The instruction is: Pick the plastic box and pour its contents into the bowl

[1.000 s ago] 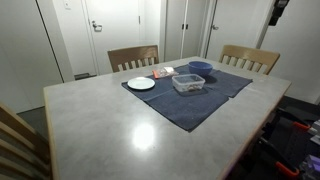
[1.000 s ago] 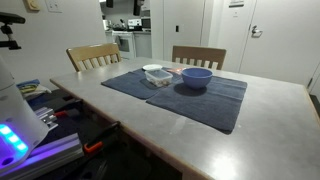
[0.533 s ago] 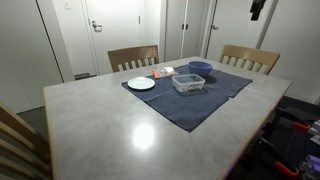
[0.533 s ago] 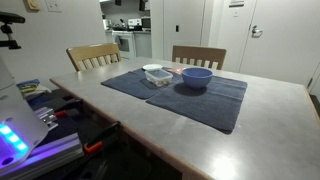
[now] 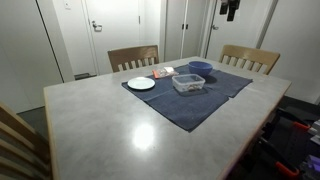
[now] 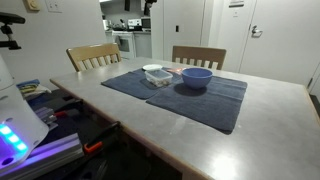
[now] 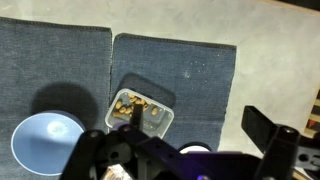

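Hovering high, end effector (image 5: 230,14) spread apart; one plastic box (image 7: 140,108), one bowl (image 7: 45,140) below.

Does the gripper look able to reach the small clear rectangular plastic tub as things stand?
Probably yes: the gripper hangs high above the clear plastic tub, with nothing between them.

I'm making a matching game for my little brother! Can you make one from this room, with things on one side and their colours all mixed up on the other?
Things:
1. plastic box
2. bowl
3. plate
4. chair

Colours:
A. white
B. wooden brown
C. see-through
D. deep blue

Right pairs: 1-C, 2-D, 3-A, 4-B.
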You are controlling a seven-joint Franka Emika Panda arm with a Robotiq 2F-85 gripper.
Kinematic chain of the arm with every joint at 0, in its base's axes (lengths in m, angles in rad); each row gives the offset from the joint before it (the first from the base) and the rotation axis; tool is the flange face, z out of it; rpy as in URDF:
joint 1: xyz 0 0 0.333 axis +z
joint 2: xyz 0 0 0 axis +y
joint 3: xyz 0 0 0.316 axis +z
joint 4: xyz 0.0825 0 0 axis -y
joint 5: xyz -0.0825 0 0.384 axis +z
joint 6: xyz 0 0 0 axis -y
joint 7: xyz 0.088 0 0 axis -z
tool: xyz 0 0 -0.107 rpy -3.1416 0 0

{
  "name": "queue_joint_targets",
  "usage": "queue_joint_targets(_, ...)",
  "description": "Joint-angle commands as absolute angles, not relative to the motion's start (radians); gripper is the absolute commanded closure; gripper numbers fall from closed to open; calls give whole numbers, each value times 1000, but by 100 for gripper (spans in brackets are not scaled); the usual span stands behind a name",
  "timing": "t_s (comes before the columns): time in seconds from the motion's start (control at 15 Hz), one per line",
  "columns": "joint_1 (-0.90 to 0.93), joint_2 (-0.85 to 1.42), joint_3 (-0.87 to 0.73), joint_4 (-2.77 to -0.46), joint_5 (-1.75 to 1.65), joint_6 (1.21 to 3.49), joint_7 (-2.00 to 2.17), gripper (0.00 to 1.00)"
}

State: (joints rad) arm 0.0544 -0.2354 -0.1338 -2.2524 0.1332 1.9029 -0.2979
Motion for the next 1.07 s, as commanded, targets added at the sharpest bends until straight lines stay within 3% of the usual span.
queue_joint_targets(0.0,41,-121,-103,-2183,183,1947,-285,0)
queue_joint_targets(1.0,21,113,-24,-2114,335,2084,-308,0)
